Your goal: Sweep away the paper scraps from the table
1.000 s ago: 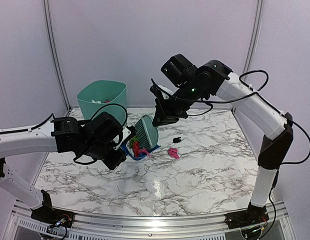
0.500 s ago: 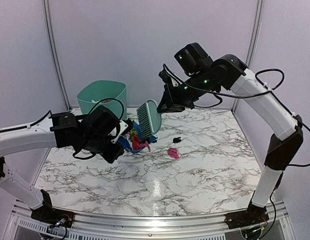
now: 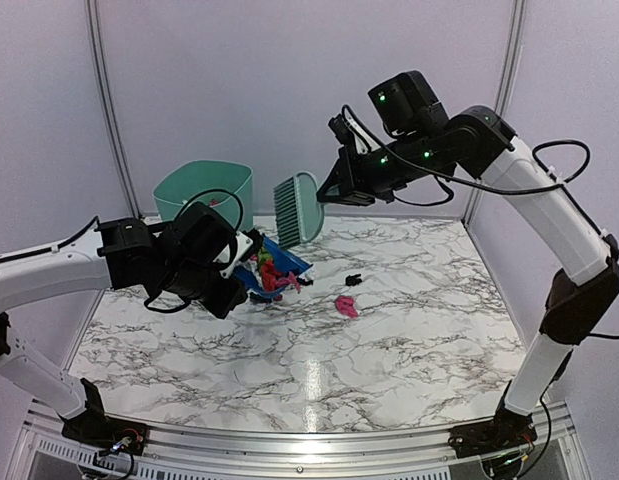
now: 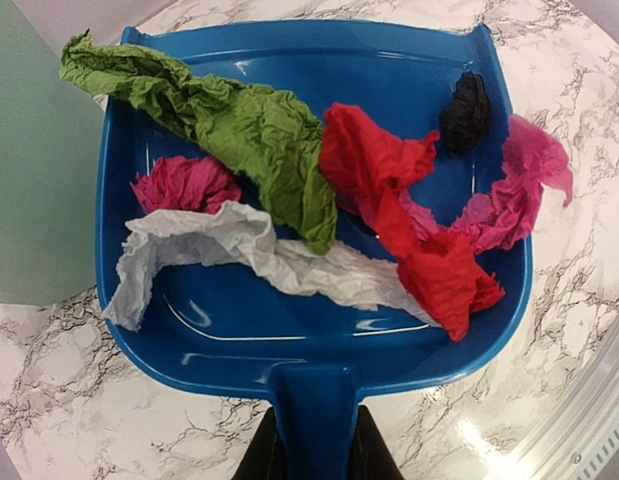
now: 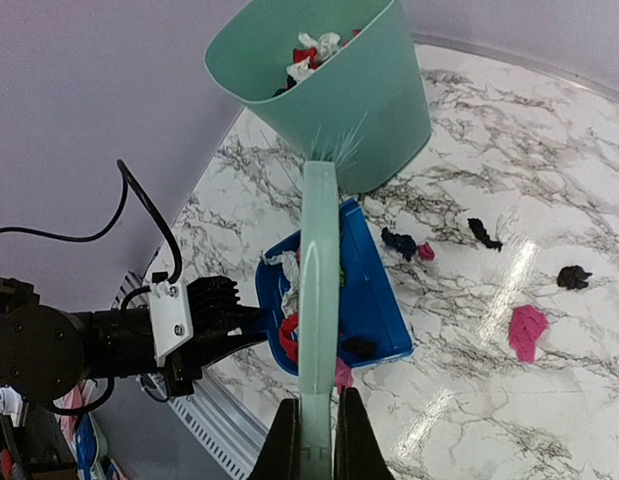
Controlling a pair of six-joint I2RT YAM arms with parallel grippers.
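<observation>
Left tool (image 4: 317, 452), just in front of the mint-green bin (image 3: 194, 200), clamped on the handle of the blue dustpan (image 4: 289, 340). Pan apparently lifted and tilted, off the tabletop (image 3: 389, 350). Heaped inside: paper scraps (image 4: 249, 130) in green, red, white and magenta, plus one small black wad at the far corner. More bits visible inside the bin from the right wrist view.

Further right, mint-green brush (image 3: 299, 208) held up in the air, bristles facing left, well clear of the marble. Right tool (image 5: 316, 440) closed tight round its handle.

Right again, lying loose on the tabletop: one black scrap (image 3: 354, 279) and, nearer the arms, one pink scrap (image 3: 346, 305), both well apart from the pan. From the right wrist view, a few more dark bits (image 5: 399, 240) just beside the pan's mouth, near the foot of the bin.

Judged well past halfway: bulk gathered, part binned. Left to do, by the look of it: tip the load into the bin, set the pan down again, then brush in the stragglers.
</observation>
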